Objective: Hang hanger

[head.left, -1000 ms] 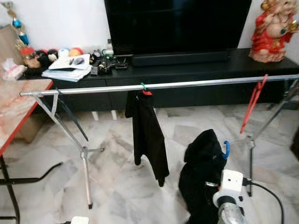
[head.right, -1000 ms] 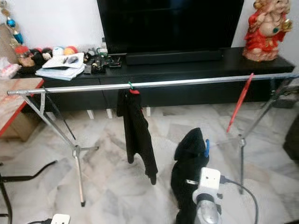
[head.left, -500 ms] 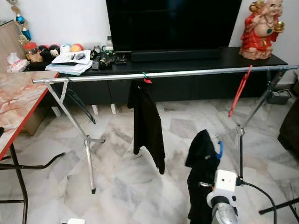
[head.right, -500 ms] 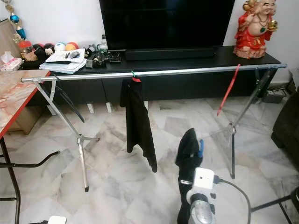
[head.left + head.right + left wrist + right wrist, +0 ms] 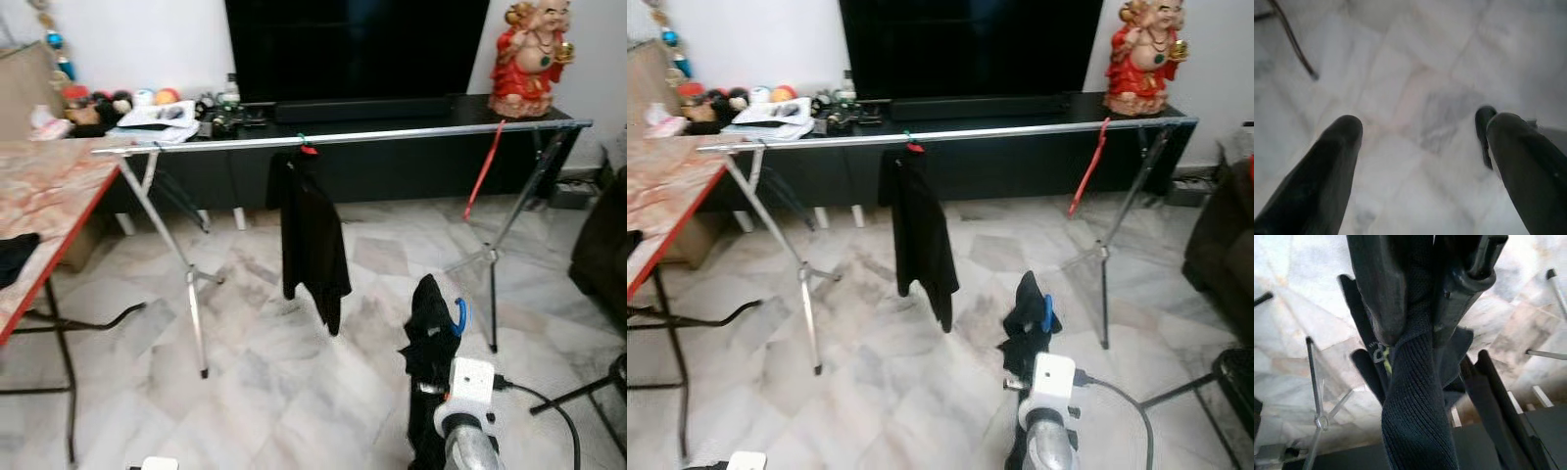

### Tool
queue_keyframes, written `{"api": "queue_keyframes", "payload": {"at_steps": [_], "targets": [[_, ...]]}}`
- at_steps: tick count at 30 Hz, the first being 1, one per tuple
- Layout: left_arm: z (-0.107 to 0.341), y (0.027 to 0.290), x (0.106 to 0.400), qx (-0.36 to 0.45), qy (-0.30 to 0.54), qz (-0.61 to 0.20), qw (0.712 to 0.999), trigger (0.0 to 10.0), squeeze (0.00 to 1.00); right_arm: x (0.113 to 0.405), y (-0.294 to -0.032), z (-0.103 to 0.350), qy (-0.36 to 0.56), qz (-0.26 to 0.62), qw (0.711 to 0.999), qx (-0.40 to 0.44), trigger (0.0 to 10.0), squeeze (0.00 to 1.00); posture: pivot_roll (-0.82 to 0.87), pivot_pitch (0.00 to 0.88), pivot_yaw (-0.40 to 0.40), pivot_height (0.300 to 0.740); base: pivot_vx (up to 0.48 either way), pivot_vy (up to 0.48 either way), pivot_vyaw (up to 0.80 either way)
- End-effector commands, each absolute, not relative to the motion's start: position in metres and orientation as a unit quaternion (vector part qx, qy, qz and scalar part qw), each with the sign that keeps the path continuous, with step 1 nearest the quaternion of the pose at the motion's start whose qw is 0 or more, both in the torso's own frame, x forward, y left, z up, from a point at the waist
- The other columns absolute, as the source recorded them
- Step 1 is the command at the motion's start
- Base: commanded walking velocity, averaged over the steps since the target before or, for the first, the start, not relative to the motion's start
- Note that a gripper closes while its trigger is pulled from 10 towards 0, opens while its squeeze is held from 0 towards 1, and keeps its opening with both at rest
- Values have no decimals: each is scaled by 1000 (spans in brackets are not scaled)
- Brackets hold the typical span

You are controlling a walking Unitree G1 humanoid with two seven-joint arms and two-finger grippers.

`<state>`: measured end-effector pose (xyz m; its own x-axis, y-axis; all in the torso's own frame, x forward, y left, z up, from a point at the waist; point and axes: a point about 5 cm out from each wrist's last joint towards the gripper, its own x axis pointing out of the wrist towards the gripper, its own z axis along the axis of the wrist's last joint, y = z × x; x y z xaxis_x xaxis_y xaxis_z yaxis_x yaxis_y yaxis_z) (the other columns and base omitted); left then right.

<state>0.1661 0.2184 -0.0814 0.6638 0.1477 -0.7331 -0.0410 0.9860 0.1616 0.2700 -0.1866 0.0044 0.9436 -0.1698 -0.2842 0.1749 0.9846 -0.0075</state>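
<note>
Right gripper (image 5: pixel 1420 303) clenched on a dark garment (image 5: pixel 428 333) with a blue hanger (image 5: pixel 460 315), held low and near, short of the rail (image 5: pixel 343 139).

Blue hook curving out at the garment's right side, above the white wrist unit. Farther off, a long silver rail on folding legs across the room, carrying a black garment (image 5: pixel 312 235) on a red-and-green hanger (image 5: pixel 306 147) near its middle and a red hanger (image 5: pixel 482 168) toward its right end. Beyond the rail, a black TV console (image 5: pixel 950 110) with a red figurine (image 5: pixel 529 59) at far right. At left, a marble-topped surface (image 5: pixel 39 191) with red edging. Left gripper (image 5: pixel 1420 147) released, fingers (image 5: pixel 1334 161) spread wide over bare marble floor (image 5: pixel 274 392).
</note>
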Motion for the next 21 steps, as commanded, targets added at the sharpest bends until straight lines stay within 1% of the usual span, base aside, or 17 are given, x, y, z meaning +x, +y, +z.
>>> {"api": "queue_keyframes", "payload": {"at_steps": [1,10,21], "targets": [[-82,223,163,66,413,59,907,10000,0,277,-185,13,120,-84,989,7,10000,0,37,30,58,740,-277,0,0],[-82,224,163,68,415,59,905,10000,0,277,-184,13,122,-82,989,6,10000,0,37,28,59,740,-275,0,0],[-82,227,162,69,419,61,903,10000,0,275,-187,9,139,-74,988,-1,10000,0,37,33,58,740,0,0,0]]}}
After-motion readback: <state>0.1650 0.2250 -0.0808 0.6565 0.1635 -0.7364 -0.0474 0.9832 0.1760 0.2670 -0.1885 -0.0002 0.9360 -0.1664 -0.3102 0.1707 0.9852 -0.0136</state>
